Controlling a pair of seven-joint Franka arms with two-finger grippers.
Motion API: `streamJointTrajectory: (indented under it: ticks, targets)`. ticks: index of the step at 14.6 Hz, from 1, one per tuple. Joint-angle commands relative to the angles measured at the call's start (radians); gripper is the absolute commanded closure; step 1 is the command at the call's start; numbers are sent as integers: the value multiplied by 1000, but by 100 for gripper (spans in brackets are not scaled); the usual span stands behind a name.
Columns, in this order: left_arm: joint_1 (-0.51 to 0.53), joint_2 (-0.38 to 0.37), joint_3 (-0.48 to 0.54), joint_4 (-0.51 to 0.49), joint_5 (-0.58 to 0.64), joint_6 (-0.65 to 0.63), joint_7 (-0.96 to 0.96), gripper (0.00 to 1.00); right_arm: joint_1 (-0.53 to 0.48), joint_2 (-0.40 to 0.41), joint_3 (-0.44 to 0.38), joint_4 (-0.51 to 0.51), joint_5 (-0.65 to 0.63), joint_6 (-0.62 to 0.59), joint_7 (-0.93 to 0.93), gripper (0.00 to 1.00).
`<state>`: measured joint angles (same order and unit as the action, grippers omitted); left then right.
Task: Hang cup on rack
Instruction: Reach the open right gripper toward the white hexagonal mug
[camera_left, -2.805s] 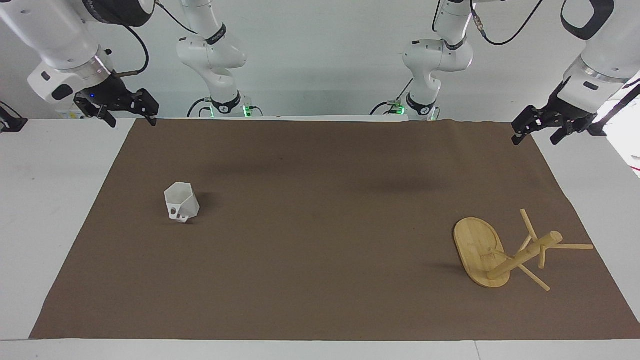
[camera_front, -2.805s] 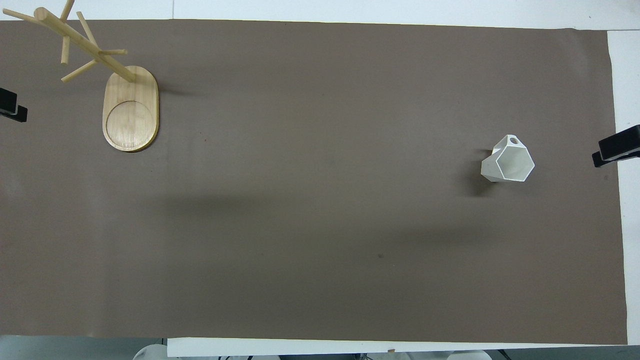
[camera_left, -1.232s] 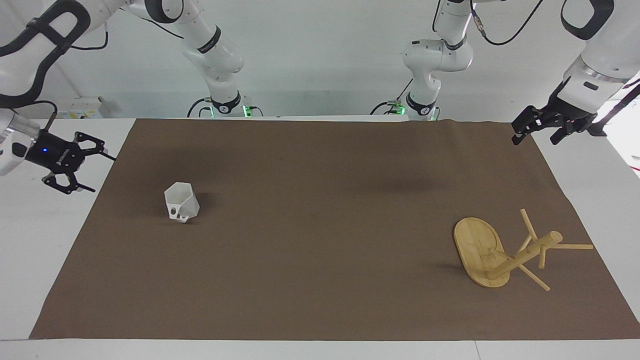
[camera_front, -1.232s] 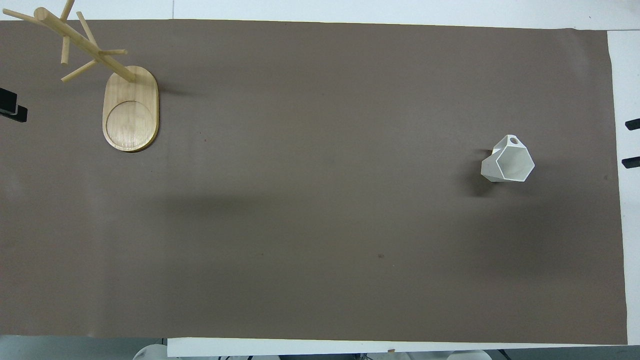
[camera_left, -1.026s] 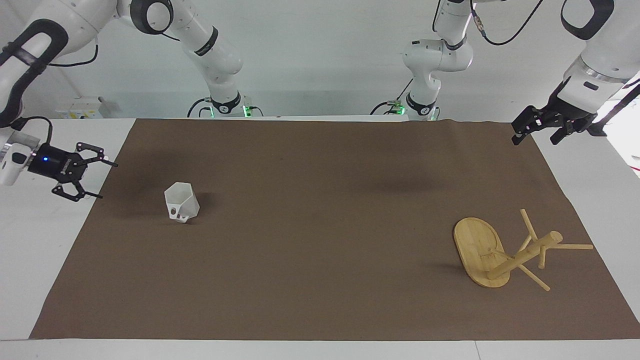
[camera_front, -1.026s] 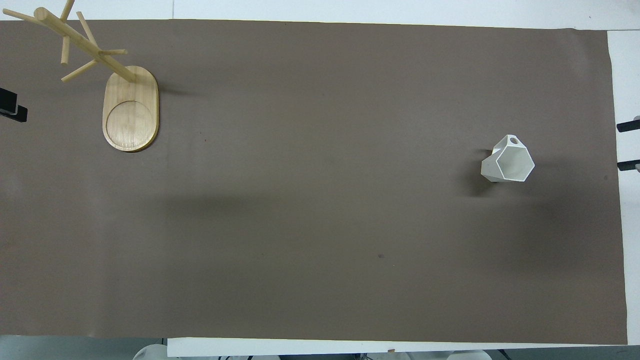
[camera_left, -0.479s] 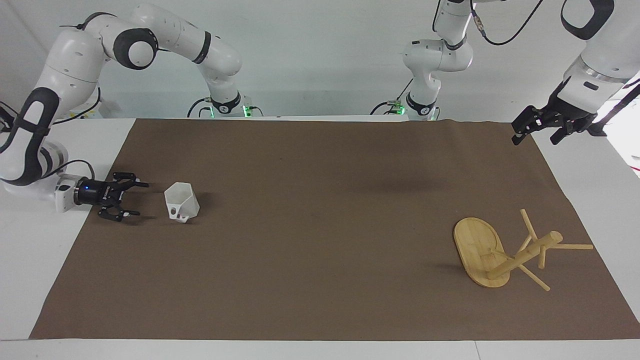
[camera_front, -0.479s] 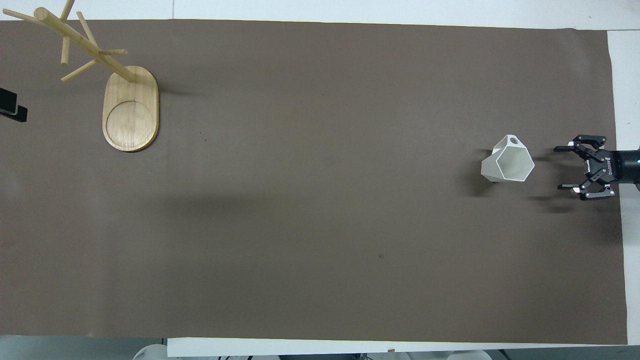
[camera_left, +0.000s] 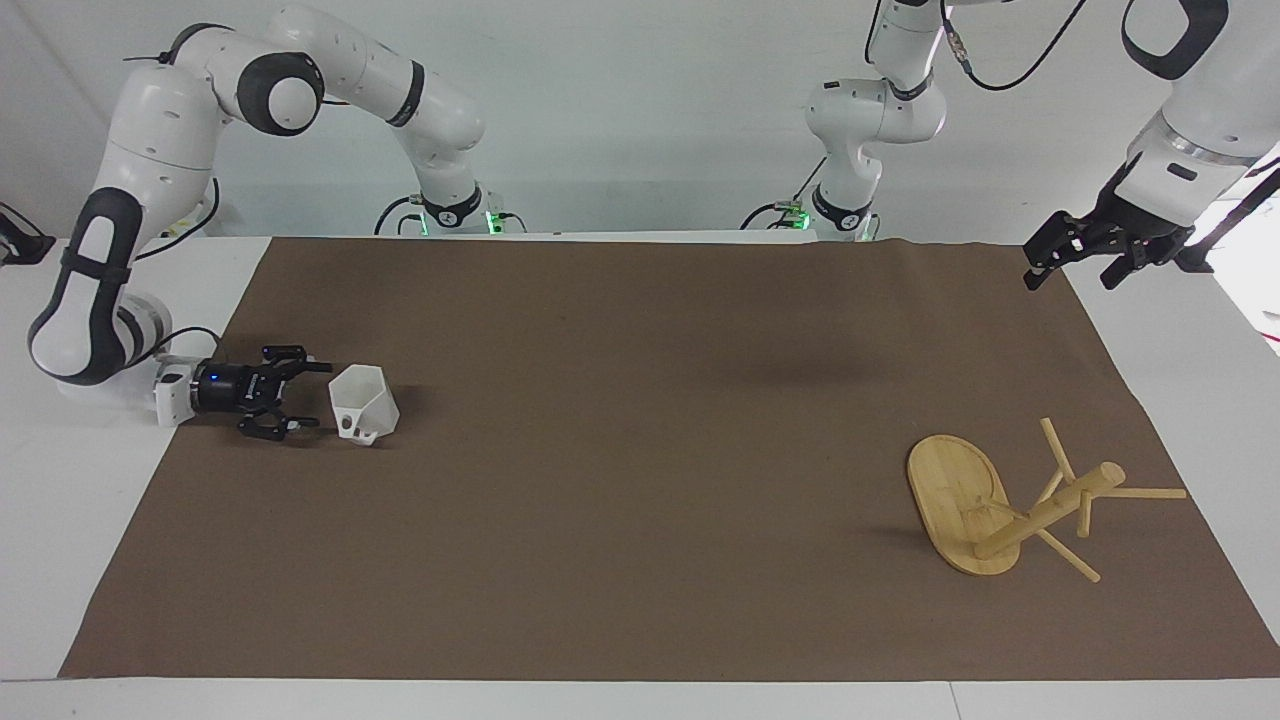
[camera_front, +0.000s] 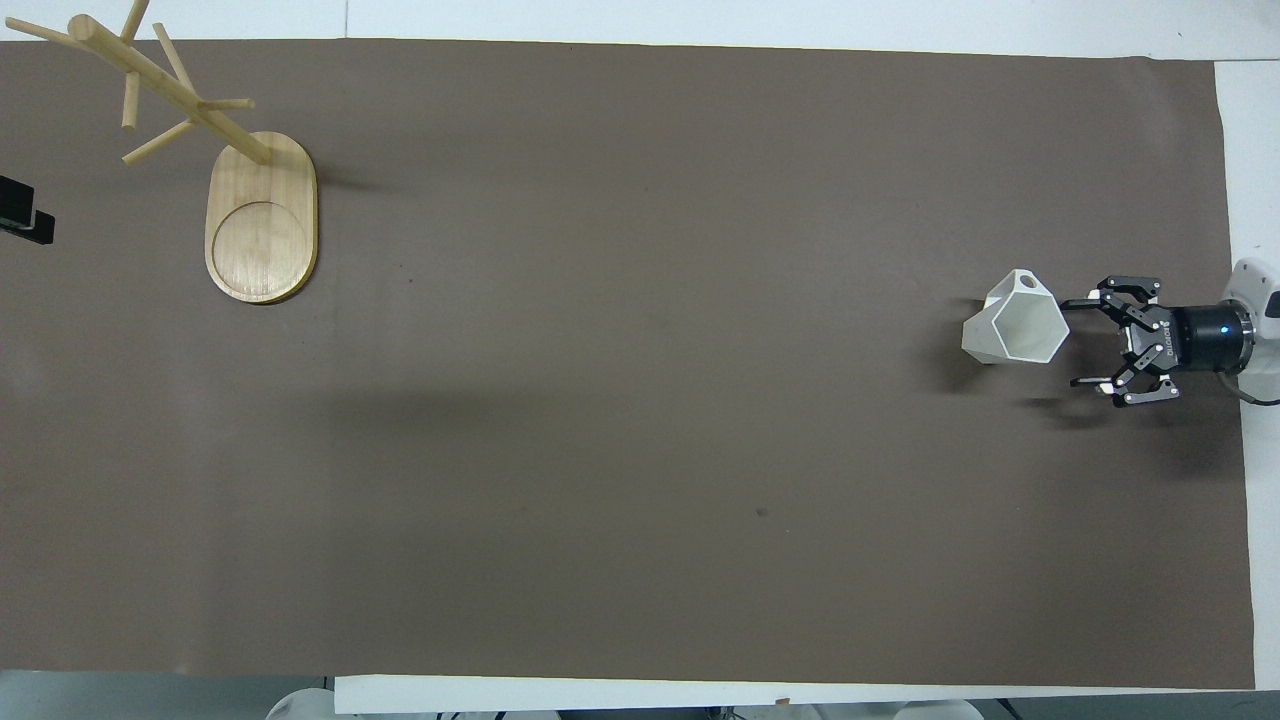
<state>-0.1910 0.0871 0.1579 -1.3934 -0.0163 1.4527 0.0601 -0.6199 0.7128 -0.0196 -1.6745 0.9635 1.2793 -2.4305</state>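
The white faceted cup stands on the brown mat toward the right arm's end of the table, rim up, its handle on the side farther from the robots; it also shows in the overhead view. My right gripper lies low and level beside it, open, its fingertips just short of the cup's wall; it shows in the overhead view too. The bamboo rack stands toward the left arm's end, with bare pegs. My left gripper waits raised and open over the rack's end of the mat.
The brown mat covers most of the white table. Only a black tip of the left gripper shows at the overhead view's edge, beside the rack.
My right arm swung down from high at the table's end. Its open gripper dropped to mat level and slid in toward the cup. The cup, rack and left arm have not moved.
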Motion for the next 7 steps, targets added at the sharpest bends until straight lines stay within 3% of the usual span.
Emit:
streamJointTrajectory:
  ticks: [1,7]
  targets:
    - [1,-30,-1,-33,7,-3,-2,0,17,-32,1,-47,50,34,-24,0]
    - [1,-30,0,-33,7,-3,-2,0,48,-39,1,-86,77,74,-36,0]
